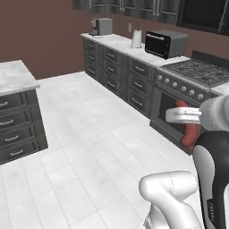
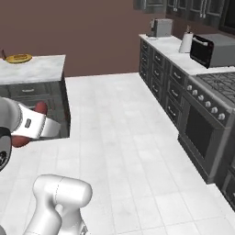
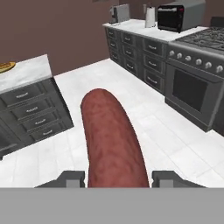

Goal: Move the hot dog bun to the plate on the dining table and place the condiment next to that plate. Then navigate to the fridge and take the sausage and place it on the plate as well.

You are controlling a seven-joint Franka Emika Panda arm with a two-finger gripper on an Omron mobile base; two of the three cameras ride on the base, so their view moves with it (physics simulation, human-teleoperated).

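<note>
Sausage (image 3: 111, 140), dark red-brown, rounded (end effector (image 3: 117, 178) clamped)

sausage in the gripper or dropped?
In the gripper: the dark red-brown sausage sits between both dark finger tips, raised above the white tiled floor.

marble dining table (image 2: 36, 69), plate (image 2: 19, 58) on it
</note>
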